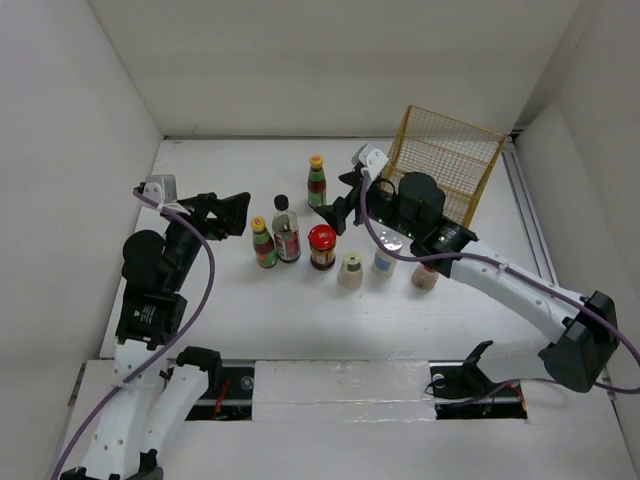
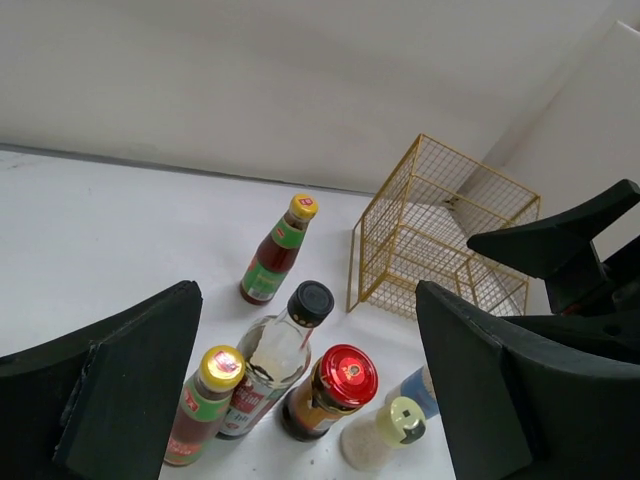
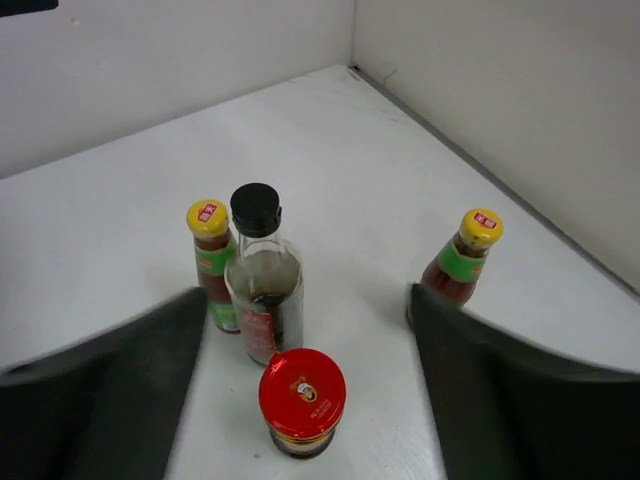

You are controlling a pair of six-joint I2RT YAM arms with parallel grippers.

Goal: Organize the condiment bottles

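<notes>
While six small condiment bottles [image 1: 322, 247] line the white surface [image 1: 260, 320], a yellow-capped, green-labelled sauce bottle [image 1: 316, 182] stands apart behind | left end effector [image 1: 236, 213]: spread, empty | right end effector [image 1: 342, 203]: spread, empty, beside stray, likely to fetch it.

Items counted by kind, eight in all.
Yellow-capped bottles [image 1: 316, 182] [image 1: 264, 245], two; black-capped bottle [image 1: 286, 232], one; red-lidded jar [image 1: 322, 247], one; shakers [image 1: 351, 271] [image 1: 386, 259] [image 1: 425, 278], three (green, silver and pink tops); wire basket [image 1: 447, 158], one.
</notes>
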